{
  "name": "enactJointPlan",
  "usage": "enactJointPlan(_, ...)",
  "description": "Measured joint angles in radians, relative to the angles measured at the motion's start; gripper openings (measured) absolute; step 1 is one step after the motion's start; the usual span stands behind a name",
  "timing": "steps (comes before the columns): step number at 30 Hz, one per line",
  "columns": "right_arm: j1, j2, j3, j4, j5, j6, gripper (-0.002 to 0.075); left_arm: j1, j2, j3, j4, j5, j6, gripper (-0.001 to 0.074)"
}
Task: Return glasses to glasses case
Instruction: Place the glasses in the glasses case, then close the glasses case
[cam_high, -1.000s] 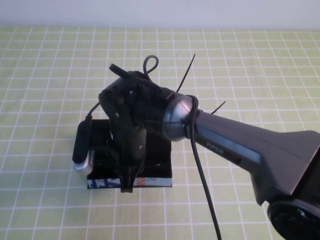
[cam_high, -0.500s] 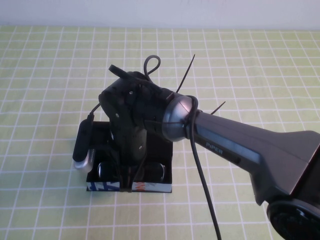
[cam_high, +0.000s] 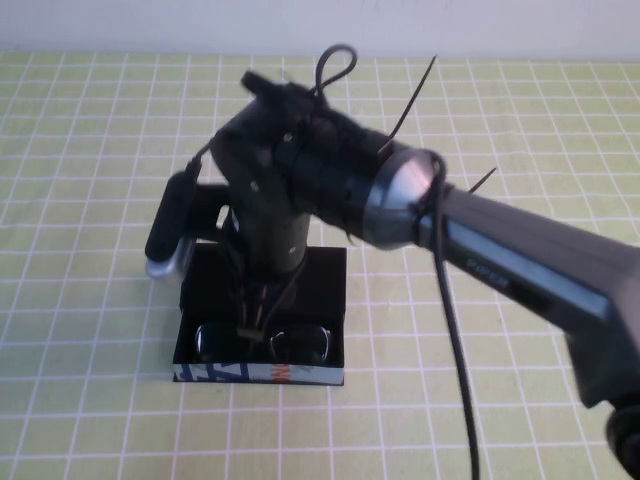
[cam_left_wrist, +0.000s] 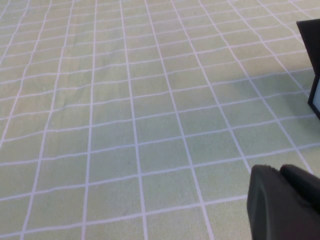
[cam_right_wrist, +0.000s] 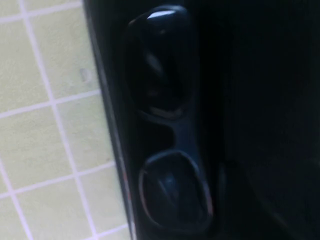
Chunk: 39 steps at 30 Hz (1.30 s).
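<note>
Glasses (cam_high: 263, 343) are lying inside the case (cam_high: 313, 290), tucked against its printed front wall, long axis running across the box from the robot's left to its right. Starting at the left, the left gripper (cam_left_wrist: 282, 202) is showing only as a dark tip above bare surface (cam_left_wrist: 125, 125) in its wrist view, with the case just at the frame edge; whether its fingers are parted I cannot tell. In the middle, the right gripper (cam_high: 258, 318) is hanging directly over the case, pointing down, fingers loose and grasping nothing; the glasses are sitting just below and in front of them. The right arm is plainly the nearer one. My judgement: the lid is what needs handling next.
</note>
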Motion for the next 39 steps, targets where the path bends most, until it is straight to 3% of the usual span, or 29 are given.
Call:
enactJointPlan(5,-0.017,-0.059,0.0,-0.007,0.002,0.019,0.0059,0.0,0.0,0.0,0.0,0.0,0.0,-0.0002)
enactJointPlan(9,-0.06,-0.083,0.0,0.004,0.004,0.019,0.0001,0.0,0.0,0.0,0.0,0.0,0.0,-0.0002)
enactJointPlan(13,-0.121,-0.091,0.0,0.059,0.006,0.019,-0.001,0.0,0.0,0.0,0.006,0.0,0.002,-0.0002)
enactJointPlan(20,-0.243,-0.097,0.0,0.27,0.007,0.019,-0.0011,0.0,0.0,0.0,0.198,0.0,0.121,-0.0002)
enactJointPlan(27,-0.315,-0.097,0.0,0.391,0.007,0.019,-0.0011,0.0,0.0,0.0,0.212,-0.015,0.129,-0.0002)
enactJointPlan(39,-0.315,-0.097,0.0,0.411,0.007,0.005,-0.0011,0.0,0.0,0.0,-0.019,-0.164,-0.119,-0.0002)
